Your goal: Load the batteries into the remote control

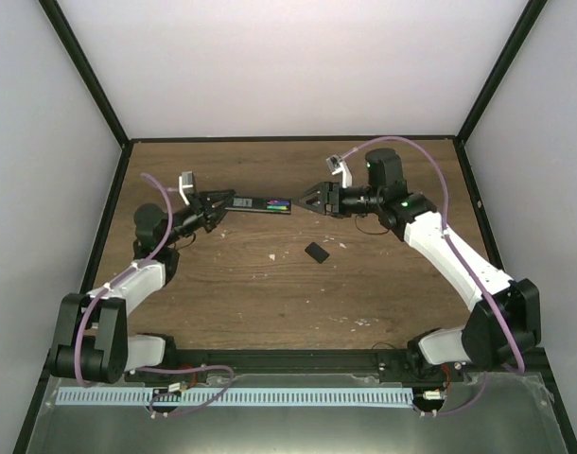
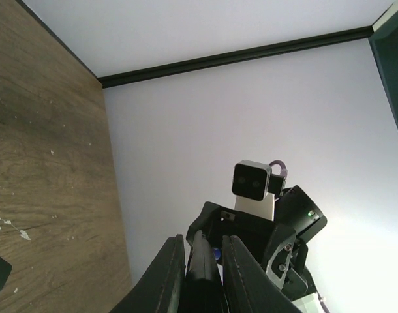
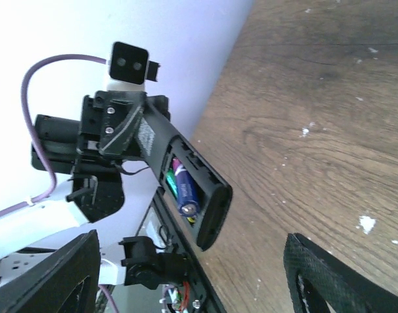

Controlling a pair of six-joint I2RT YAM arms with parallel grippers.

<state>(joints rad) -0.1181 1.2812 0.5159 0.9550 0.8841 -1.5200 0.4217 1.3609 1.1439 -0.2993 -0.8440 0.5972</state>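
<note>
The remote control (image 1: 258, 202) is a slim black bar held level above the table, with my left gripper (image 1: 218, 204) shut on its left end. In the left wrist view the remote control (image 2: 203, 270) sits edge-on between the fingers (image 2: 165, 277). Its open back compartment holds both batteries, the purple one (image 3: 186, 189) beside the green one (image 3: 167, 178). My right gripper (image 1: 308, 199) is open just off the remote's right end. In the right wrist view its fingers (image 3: 63, 274) stand wide on either side of the remote's end cap (image 3: 213, 212), touching nothing.
A small black cover piece (image 1: 316, 252) lies on the wooden table (image 1: 270, 293) in front of the remote. Pale specks dot the wood. White walls with black edges close in the back and both sides.
</note>
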